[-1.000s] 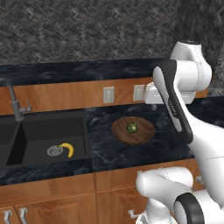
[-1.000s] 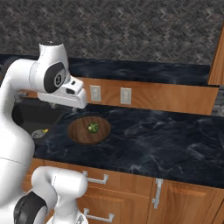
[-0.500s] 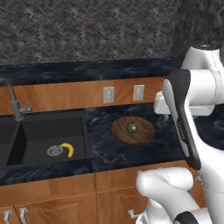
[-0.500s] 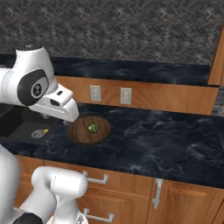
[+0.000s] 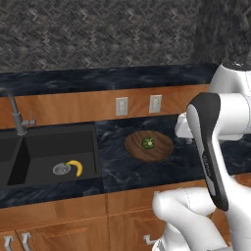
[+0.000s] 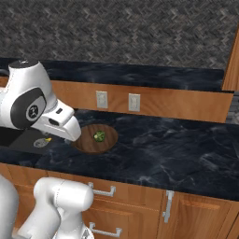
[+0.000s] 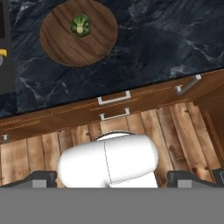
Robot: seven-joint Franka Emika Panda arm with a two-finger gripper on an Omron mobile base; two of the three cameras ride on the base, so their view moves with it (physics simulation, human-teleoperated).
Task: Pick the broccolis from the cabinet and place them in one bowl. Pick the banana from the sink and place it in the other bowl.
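The brown wooden bowl (image 5: 158, 152) (image 6: 88, 144) (image 7: 61, 46) sits on the dark counter right of the sink (image 5: 44, 147), with one green broccoli (image 5: 147, 143) (image 6: 99, 136) (image 7: 81, 25) lying in it. A yellow banana (image 5: 74, 167) rests in the sink basin beside the drain; its tip (image 7: 2, 53) peeks in at the hand view's left edge. My gripper (image 7: 113, 179) hangs over the counter's front edge, back from the bowl, open with nothing between its wide-set fingertips (image 7: 41, 178). The cabinet's wooden side (image 6: 231, 56) stands at the far right. The cream bowl is out of view.
A tall dark faucet (image 5: 14, 112) rises behind the sink. Two wall outlets (image 5: 121, 105) sit on the wooden backsplash strip. Low wooden drawers with silver handles (image 7: 113, 99) run under the counter, above a plank floor (image 7: 183, 127). Dark counter (image 6: 177, 149) stretches right of the bowl.
The arm has swung back and its hand has dropped lower, drawing away from the bowl toward the counter's front. The broccoli, bowl and banana have stayed put.
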